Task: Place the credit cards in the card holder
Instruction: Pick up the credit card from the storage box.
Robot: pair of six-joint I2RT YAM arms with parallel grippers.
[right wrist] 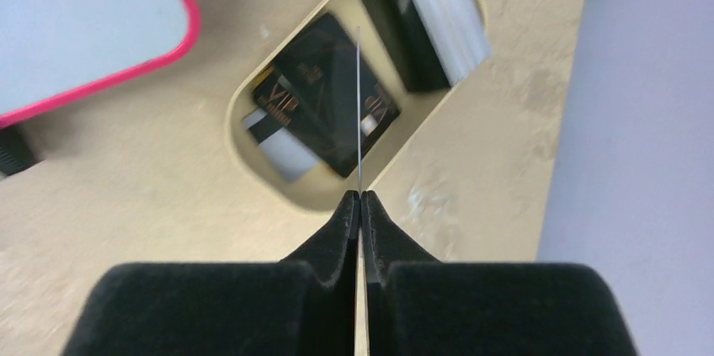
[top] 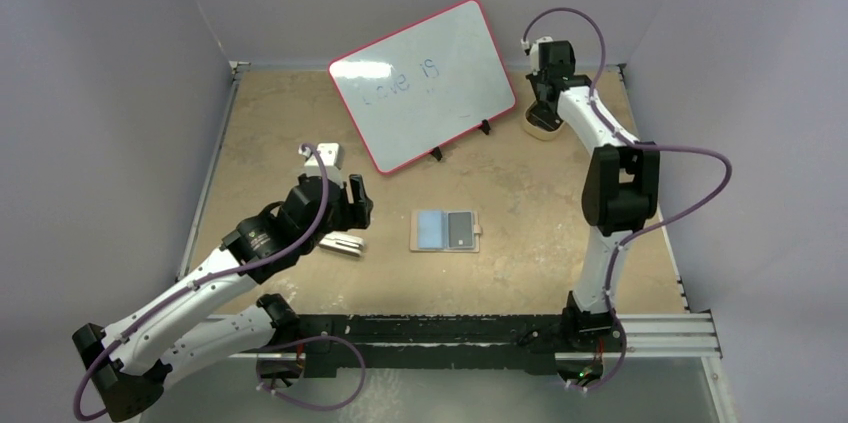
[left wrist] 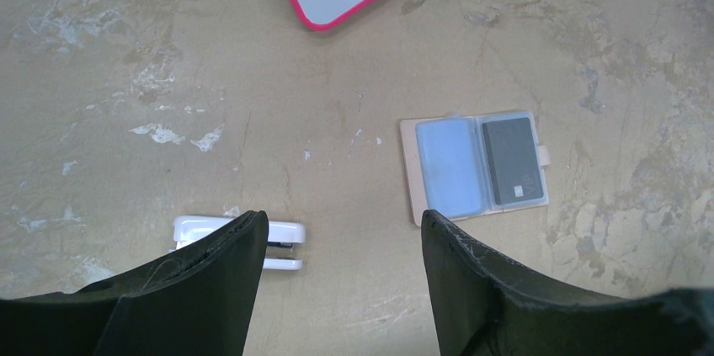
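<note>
The right fingers (right wrist: 352,209) are clenched on one thin card (right wrist: 359,103), edge-on above the tray (right wrist: 238,133) (dark cards (right wrist: 316,87) inside). The left fingers (left wrist: 248,238) hang spread near the open card holder (left wrist: 476,164).

Both arms are built of white tubular links joined by chunky black joint housings. The left arm (top: 200,293) fills the lower left of the overhead frame, the right arm (top: 612,233) its right side. A thin purple cable (top: 700,183) loops loosely along each (on the right arm it bows out in wide arcs). Small dark dots run along the left arm's white link. The left gripper (left wrist: 341,234) has broad matte black fingers (left wrist: 215,289), scuffed with pale scratches. The right gripper (right wrist: 360,198) has black wedge-shaped fingers (right wrist: 328,238) tapering from blocky, felt-like bodies.
</note>
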